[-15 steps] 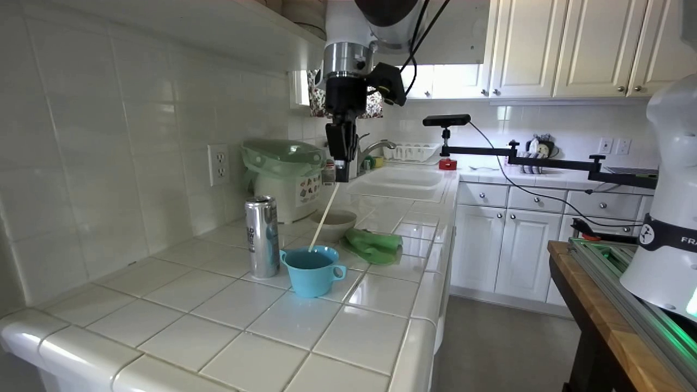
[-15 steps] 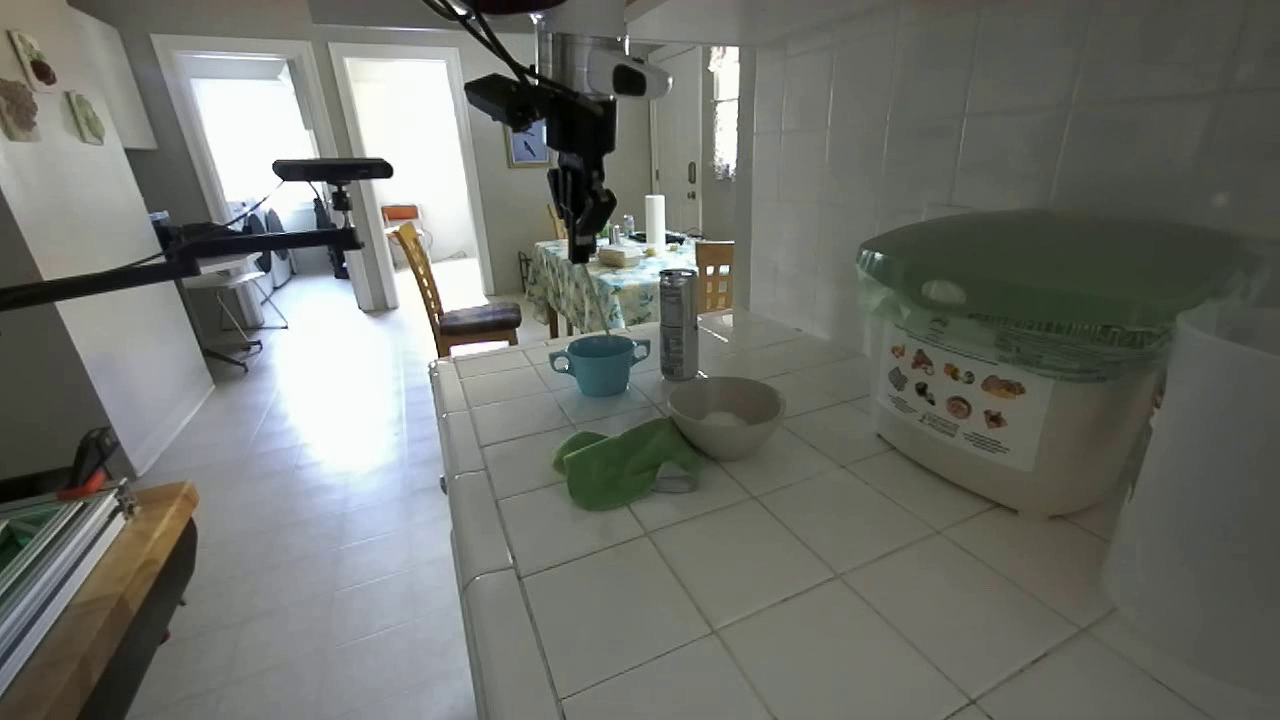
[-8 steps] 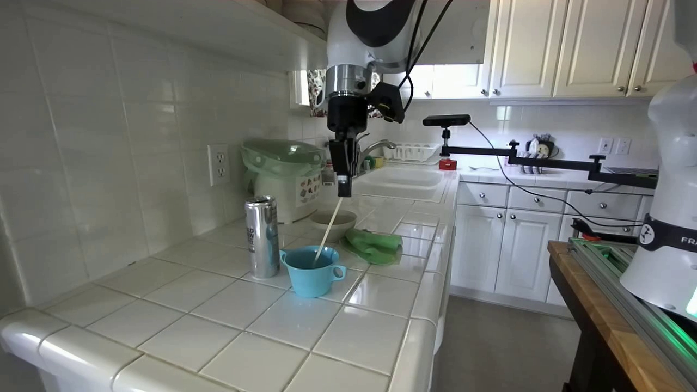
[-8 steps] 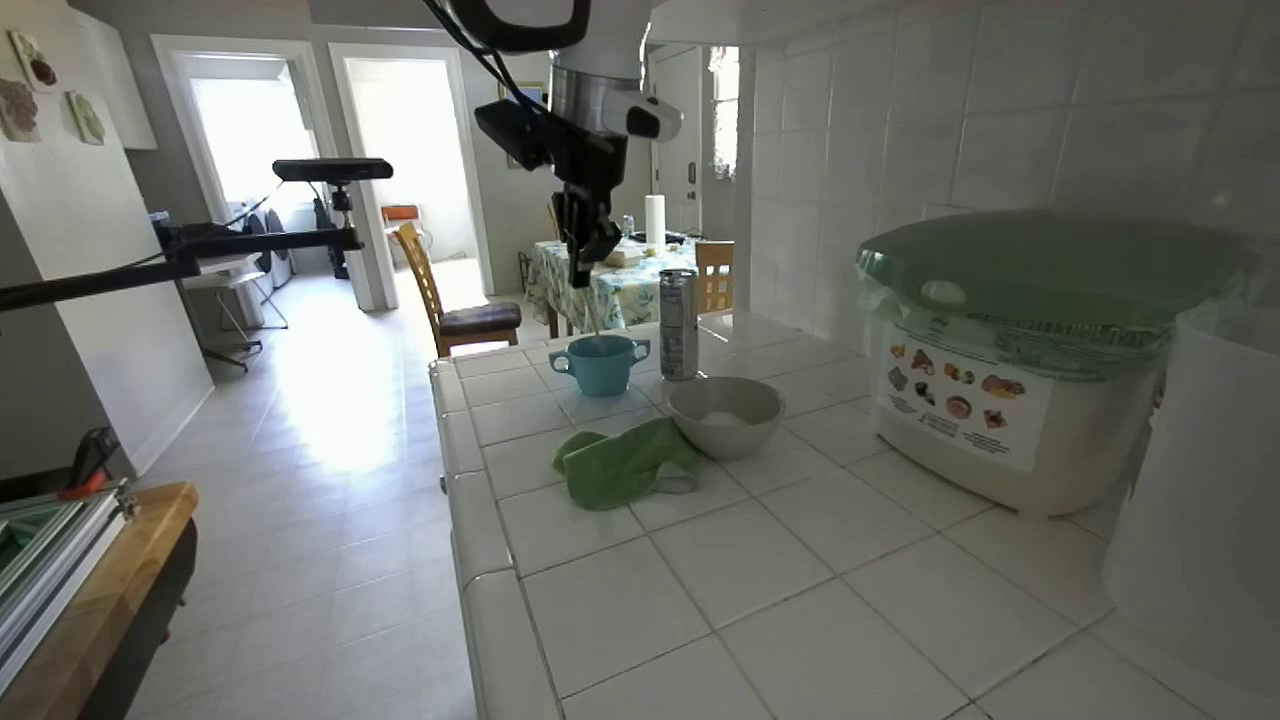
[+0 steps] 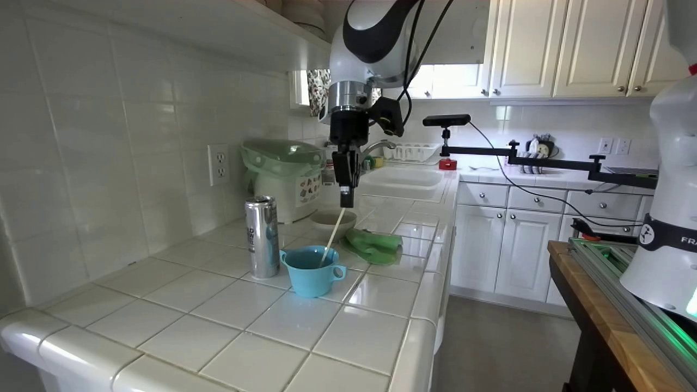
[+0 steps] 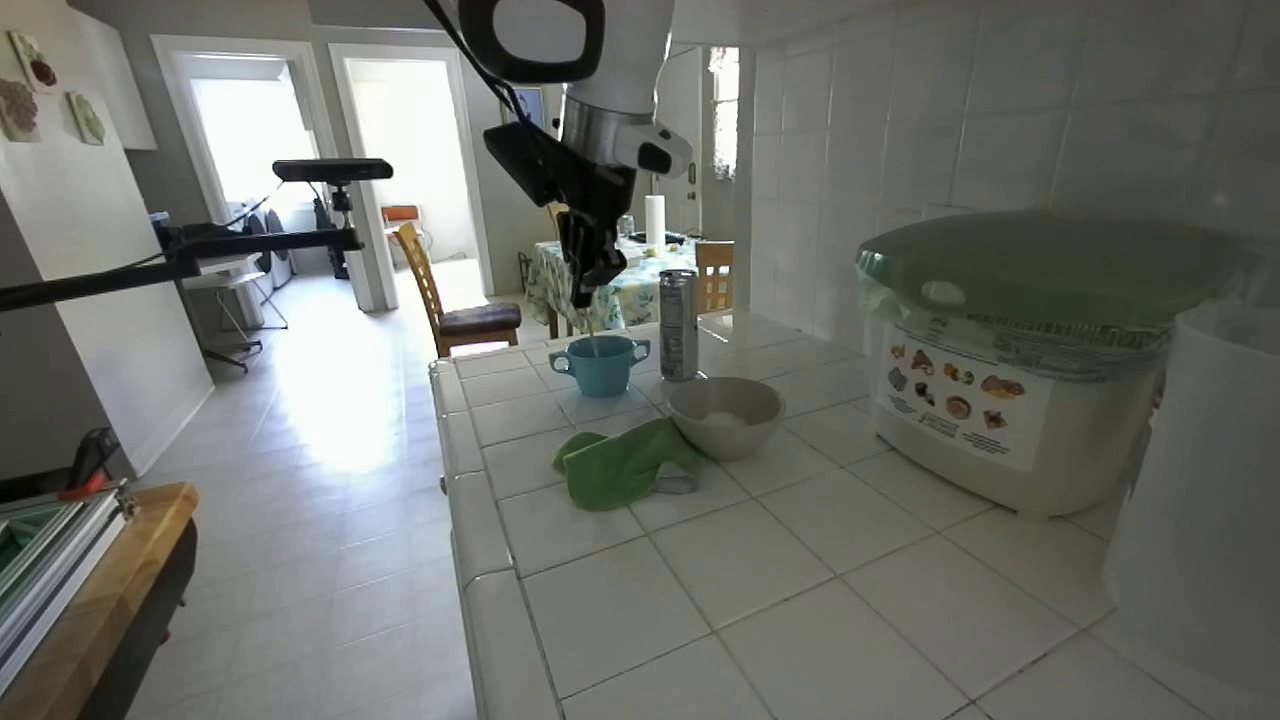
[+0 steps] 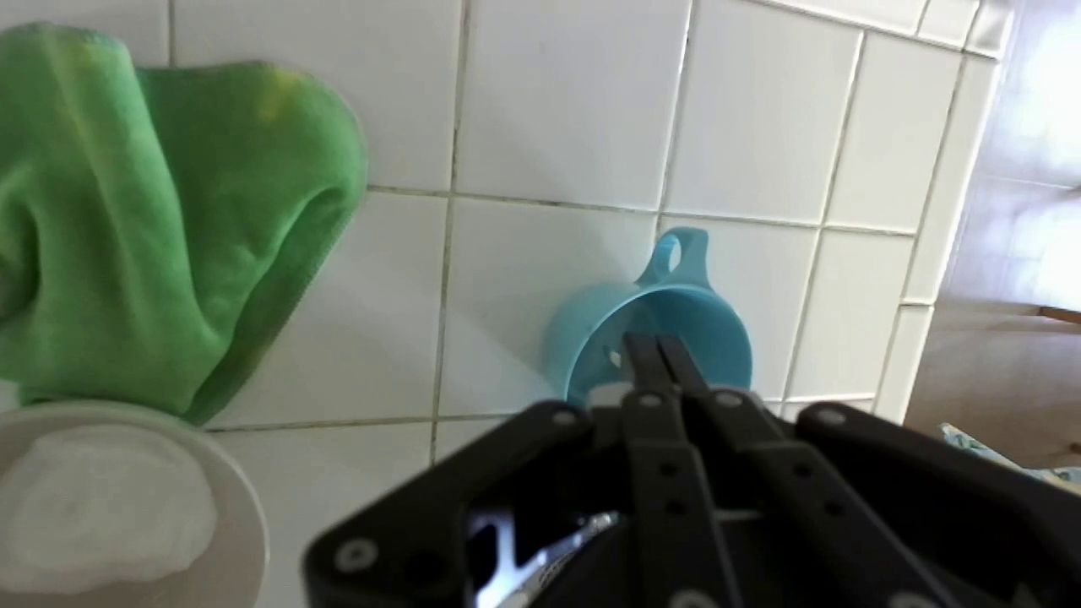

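the gripper [image 5: 347, 203] has its two fingers [image 7: 643, 365] drawn together with hardly a gap, grasping one thin, pale stick [image 5: 333, 235] by its upper end. the stick leans, its lower end down inside one light-blue cup [image 5: 309, 280]; whether it meets the bottom cannot be told. the cup, with two handles, stands upright on the white tiled counter [image 5: 218, 335], below the fingertips and apart from them. just beside it is one silver can [image 5: 262, 239], upright. farther out come one pale bowl [image 6: 722, 440] with something white in it, and one crumpled green cloth [image 6: 625, 468] right by the bowl. beyond, near the tiled wall [image 5: 147, 136], is one green-topped container [image 5: 284, 185]; in an exterior view, one white dish rack [image 5: 414, 152] shows past the sink.
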Available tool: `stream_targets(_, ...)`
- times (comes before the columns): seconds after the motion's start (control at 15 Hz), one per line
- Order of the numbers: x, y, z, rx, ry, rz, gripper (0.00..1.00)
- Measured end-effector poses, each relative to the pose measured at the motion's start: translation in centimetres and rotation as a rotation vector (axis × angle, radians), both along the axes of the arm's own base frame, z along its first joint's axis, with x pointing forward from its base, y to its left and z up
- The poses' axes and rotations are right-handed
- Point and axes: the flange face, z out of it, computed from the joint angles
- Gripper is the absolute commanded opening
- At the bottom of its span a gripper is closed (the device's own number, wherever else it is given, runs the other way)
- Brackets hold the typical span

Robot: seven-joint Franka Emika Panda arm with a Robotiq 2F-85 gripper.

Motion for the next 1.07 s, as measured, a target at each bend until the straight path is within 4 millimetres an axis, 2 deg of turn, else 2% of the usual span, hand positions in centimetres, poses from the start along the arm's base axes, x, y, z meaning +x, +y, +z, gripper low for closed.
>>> stream_targets(0.33,0.1,-1.2,-1.3,0.013,0.014,-0.003,0.01)
stream_targets(0.6,0.1,-1.4,-1.8,0.015,0.02,-0.005,0.02)
stream_targets(0.73,0.1,-1.4,-1.8,0.016,0.021,-0.005,0.27)
stream_targets(1.07,0.1,-1.2,-1.8,0.017,0.021,-0.001,0.63)
